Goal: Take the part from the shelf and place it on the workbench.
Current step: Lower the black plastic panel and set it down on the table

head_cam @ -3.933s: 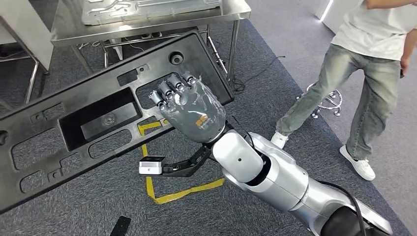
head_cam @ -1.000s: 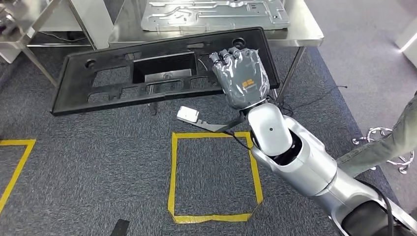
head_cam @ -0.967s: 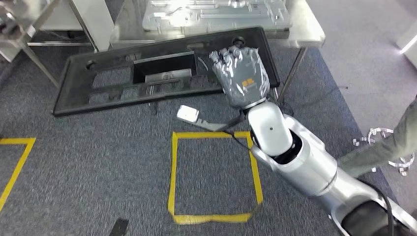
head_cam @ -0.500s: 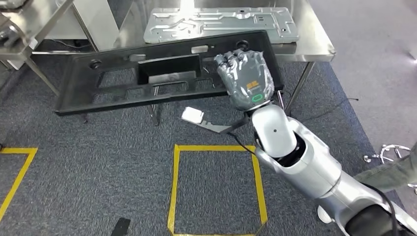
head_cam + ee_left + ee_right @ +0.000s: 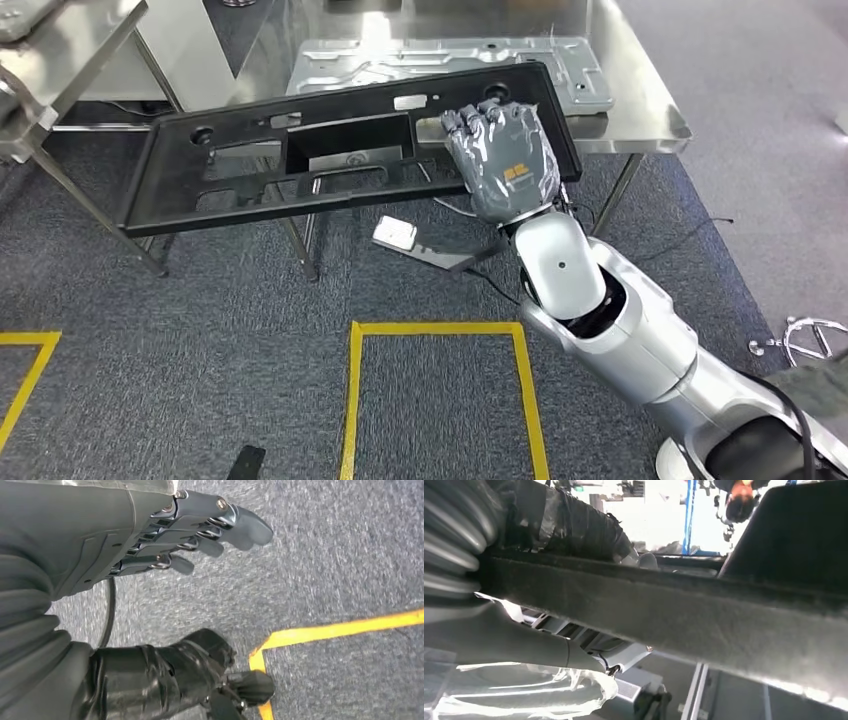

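Yellow tape lines (image 5: pixel 440 328) are laid on the grey carpet (image 5: pixel 200 330) nearest the robot, and the left hand (image 5: pixel 150 540) is seen in the left wrist view hanging above that carpet — its fingers (image 5: pixel 220 522) are loosely extended and apart, with nothing held. Farther out, the silver right arm (image 5: pixel 590 310) is raised toward the surface (image 5: pixel 640 110). The right hand (image 5: pixel 503 160) is clamped on the near edge of the long black part (image 5: pixel 330 150), close to its right end, fingers curled over the top. The part is held slightly tilted — its right portion is carried over the front edge of the steel surface, its left end out over the floor. Beyond it, a grey metal plate (image 5: pixel 440 55) is seen lying flat on the surface.
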You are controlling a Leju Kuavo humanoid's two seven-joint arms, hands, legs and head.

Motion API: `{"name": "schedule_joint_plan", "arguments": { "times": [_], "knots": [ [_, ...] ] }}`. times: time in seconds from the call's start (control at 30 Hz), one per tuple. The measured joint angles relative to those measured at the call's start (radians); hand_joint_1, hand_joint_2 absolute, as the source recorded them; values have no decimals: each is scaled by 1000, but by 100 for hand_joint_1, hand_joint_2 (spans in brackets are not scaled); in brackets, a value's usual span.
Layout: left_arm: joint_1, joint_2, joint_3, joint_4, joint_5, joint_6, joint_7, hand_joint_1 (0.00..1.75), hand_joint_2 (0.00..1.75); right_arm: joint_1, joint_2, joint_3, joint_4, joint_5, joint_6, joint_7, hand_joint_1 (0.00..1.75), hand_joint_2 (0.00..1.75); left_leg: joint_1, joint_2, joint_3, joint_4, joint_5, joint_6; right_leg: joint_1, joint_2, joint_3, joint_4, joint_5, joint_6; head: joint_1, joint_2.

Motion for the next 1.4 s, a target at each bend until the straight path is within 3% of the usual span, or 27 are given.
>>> {"name": "schedule_joint_plan", "arguments": {
  "times": [0.03,0.1,0.13,0.2,0.23,0.27,0.3,0.4,0.43,0.53,0.57,0.63,0.7,0.77,0.8,0.83,0.9,0.93,0.97,1.07,1.13,1.17,1.23,1.3,1.33,1.4],
  "knots": [
    [-1,0,0,0,0,0,0,0,175,0,-1,0,-1,0,0,0,175,175,2,0,14,-10,-1,3,0,-1,-7,24,10,5,1,0],
    [-2,1,0,0,0,0,0,0,175,-1,-4,0,-2,0,1,0,175,175,6,1,41,-22,-10,9,-1,-4,-51,104,8,13,4,0],
    [-2,1,0,0,0,0,0,0,175,-1,-5,0,-2,0,3,0,175,175,7,1,52,-24,-18,11,-3,-5,-85,155,-8,17,6,0],
    [-2,1,0,0,0,1,2,0,175,2,-7,0,-3,0,10,1,175,175,7,1,71,-25,-36,14,-5,-6,-161,238,-70,22,6,0],
    [-2,1,0,0,0,1,3,0,175,4,-9,0,-3,0,13,2,175,175,7,0,82,-24,-46,13,-6,-6,-189,251,-96,25,6,0],
    [-1,1,0,0,0,1,3,0,175,7,-11,0,-3,0,15,2,175,175,7,-1,94,-24,-57,12,-8,-6,-205,239,-105,27,6,0],
    [0,1,0,0,0,0,4,0,175,10,-14,0,-3,0,16,2,175,175,7,-3,108,-24,-68,11,-9,-6,-207,201,-86,27,6,0],
    [0,1,0,0,-1,0,8,0,175,14,-24,0,-1,-2,14,3,175,175,5,-5,138,-16,-105,1,-9,-8,-190,32,80,19,6,0],
    [-1,1,0,0,-1,1,9,0,175,15,-25,0,-2,-3,13,3,175,175,4,-6,143,-15,-118,-5,-7,-8,-184,3,117,13,6,0],
    [-2,2,0,0,-1,1,14,0,175,19,-27,0,-4,-4,13,3,175,175,4,-5,151,13,-127,-22,-5,-4,-164,-6,121,-9,6,0],
    [-4,2,0,0,-1,1,15,0,175,19,-28,0,-4,-4,13,3,175,175,5,-3,143,41,-123,-27,-6,-4,-156,-8,117,-16,5,0],
    [-8,2,0,0,-1,0,16,0,175,19,-29,0,-4,-4,13,3,175,175,10,2,86,134,-138,-38,-7,-4,-139,-8,106,-25,3,0],
    [-10,1,0,0,-1,0,19,0,175,21,-30,0,-4,-4,13,3,175,175,13,4,0,243,-188,-48,-7,-4,-123,-8,89,-28,2,0],
    [-6,1,0,0,-1,0,22,0,175,27,-31,0,-4,-4,13,3,175,175,14,5,-55,269,-225,-47,-6,-3,-102,-8,70,-28,1,0],
    [-4,2,0,0,-1,0,25,0,175,30,-31,0,-4,-4,13,3,175,175,13,5,-61,238,-214,-43,-5,-2,-88,-8,59,-28,1,0],
    [-3,2,0,0,-1,0,28,0,175,33,-32,0,-4,-4,13,3,175,175,11,5,-54,182,-177,-37,-4,-3,-74,-9,48,-27,1,0],
    [-2,3,0,1,-1,0,38,0,175,38,-32,0,-3,-4,13,3,175,175,4,5,-28,60,-62,-20,-1,-2,-50,-11,27,-24,2,0],
    [-1,4,-1,1,-1,0,44,0,175,40,-33,0,-1,-4,13,3,175,175,0,5,-16,23,-21,-13,0,-1,-40,-13,18,-19,2,0],
    [0,5,-1,1,0,0,50,0,175,45,-33,0,0,-4,13,2,175,175,-2,4,-7,3,1,-8,1,0,-32,-13,13,-14,2,0],
    [-1,8,-1,1,0,-1,59,0,175,59,-40,0,7,-3,12,-2,175,175,1,4,28,-19,-4,4,1,-1,-39,28,28,-1,3,0],
    [-3,8,-1,1,0,-1,60,0,175,63,-48,0,13,-1,12,-6,175,175,4,4,53,-29,-16,11,0,-4,-92,115,28,7,4,0],
    [-3,9,-1,1,1,-2,61,0,175,66,-52,0,14,0,13,-7,175,175,4,4,63,-30,-25,13,-2,-4,-129,167,14,12,4,0],
    [-3,10,-1,1,3,-2,66,0,175,77,-64,0,16,3,16,-8,175,175,4,3,86,-30,-47,15,-5,-5,-203,238,-43,19,5,0],
    [-1,10,-1,1,6,-2,73,0,175,93,-79,0,17,4,18,-10,175,175,4,0,119,-30,-75,13,-9,-6,-238,224,-71,24,5,0],
    [0,10,-1,1,8,-2,75,0,175,101,-86,-1,17,4,20,-11,175,175,5,-2,138,-29,-90,12,-11,-6,-238,182,-51,26,5,0],
    [2,10,-1,1,11,0,78,0,175,113,-100,-2,18,6,24,-11,175,175,4,-4,168,-23,-122,5,-14,-8,-232,70,70,23,6,0]
  ]
}}
